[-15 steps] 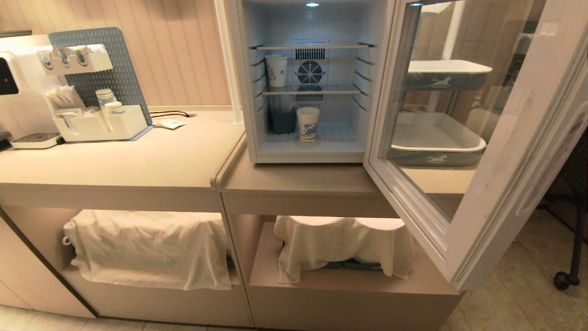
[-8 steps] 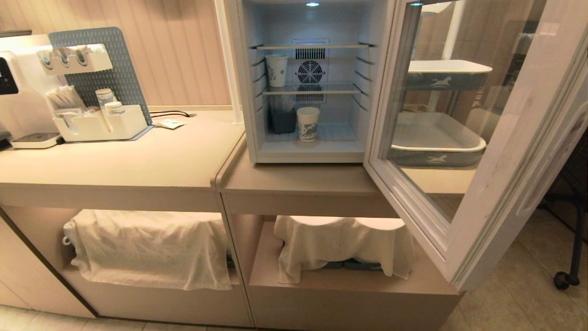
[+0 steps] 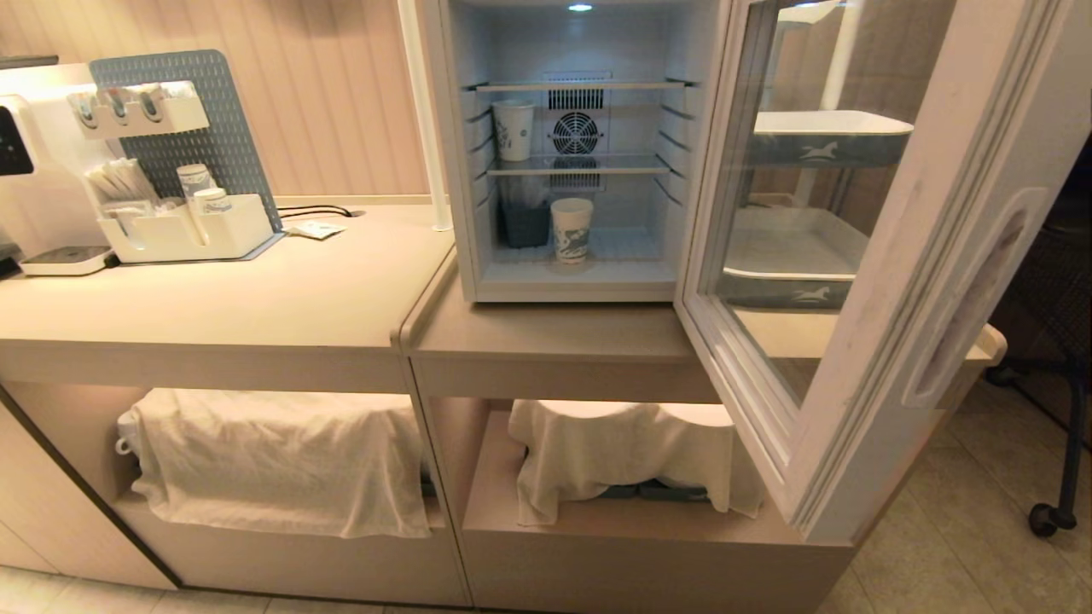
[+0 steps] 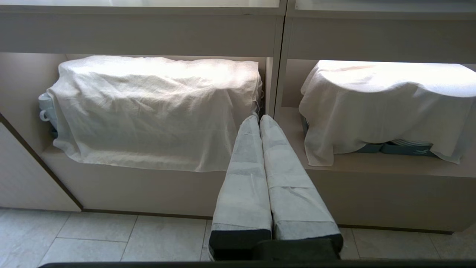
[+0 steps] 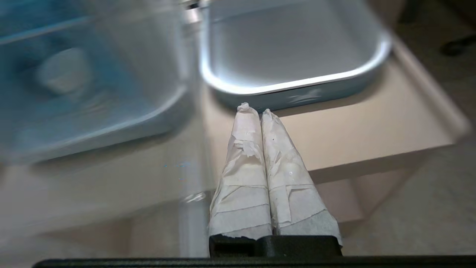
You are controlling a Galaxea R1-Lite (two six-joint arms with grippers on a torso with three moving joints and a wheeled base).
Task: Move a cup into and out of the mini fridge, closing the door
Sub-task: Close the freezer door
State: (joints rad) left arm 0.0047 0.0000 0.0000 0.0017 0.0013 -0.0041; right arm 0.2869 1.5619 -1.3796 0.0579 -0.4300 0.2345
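Observation:
The mini fridge stands open on the counter, its inside lit. The cup, white with a blue print, stands on the fridge floor. The door juts out toward me at the right, its white frame and handle recess facing me. Neither gripper shows in the head view. In the right wrist view my right gripper is shut and empty, just off the edge of the door's blurred glass. In the left wrist view my left gripper is shut and empty, low before the cupboard shelves.
A second printed cup stands on the middle shelf, with a dark box below it. Grey-blue trays sit on the counter behind the door. A white organiser is at the left. Cloth-covered crockery fills the lower shelves.
The door has swung a little toward the fridge, so its outer edge sits further left and the handle recess now shows. The cup has not moved.

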